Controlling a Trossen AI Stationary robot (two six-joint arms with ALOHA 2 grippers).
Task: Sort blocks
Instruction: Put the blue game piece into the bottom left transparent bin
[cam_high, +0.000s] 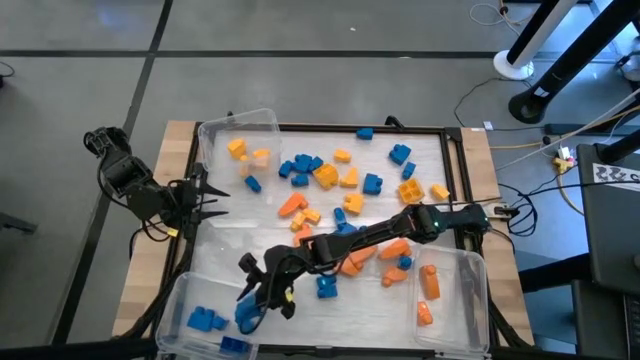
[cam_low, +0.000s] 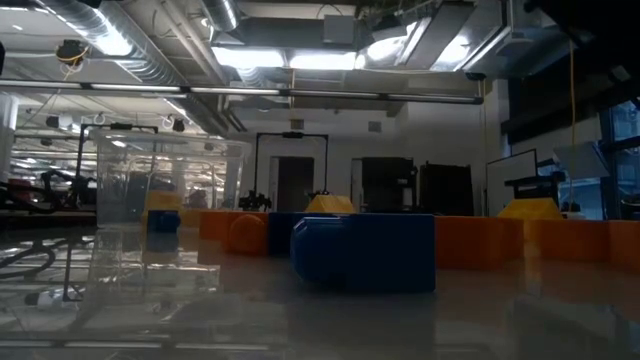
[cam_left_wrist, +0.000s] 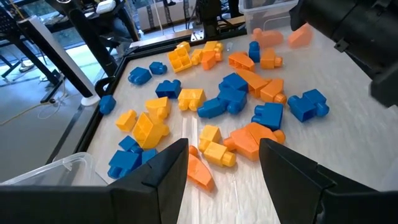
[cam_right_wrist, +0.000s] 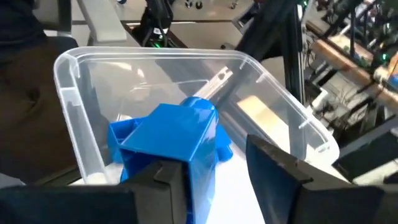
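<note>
Pale, glossy work surface (cam_high: 330, 225) inside a dark frame, set on a light wooden table (cam_high: 178, 135); grey floor with dark seams around it, cables and stand bases toward 1 o'clock. Blocks (cam_high: 322, 175) lie scattered from the centre toward 12 o'clock: blue, orange and yellow mixed, some touching, some apart. Clear bin (cam_high: 238, 132) at 11 o'clock holds a few yellow and orange pieces. Clear bin (cam_high: 450, 290) at 5 o'clock holds orange ones. Clear bin (cam_high: 200, 312) at 7 o'clock holds blue ones. Right gripper (cam_high: 258, 300) reaches across the surface to the 7 o'clock bin, over its rim; in the right wrist view a blue block (cam_right_wrist: 171, 140) sits between the fingers, jaws partly spread, cannot tell if it is still pinched or let go. Left gripper (cam_high: 205, 197) hangs at 9 o'clock by the frame edge, jaws spread and holding nothing, pointed at the pile. Low view: surface reflects ceiling lights (cam_low: 290, 55); exposed ducts overhead, dark doorways and monitors in the room behind.
</note>
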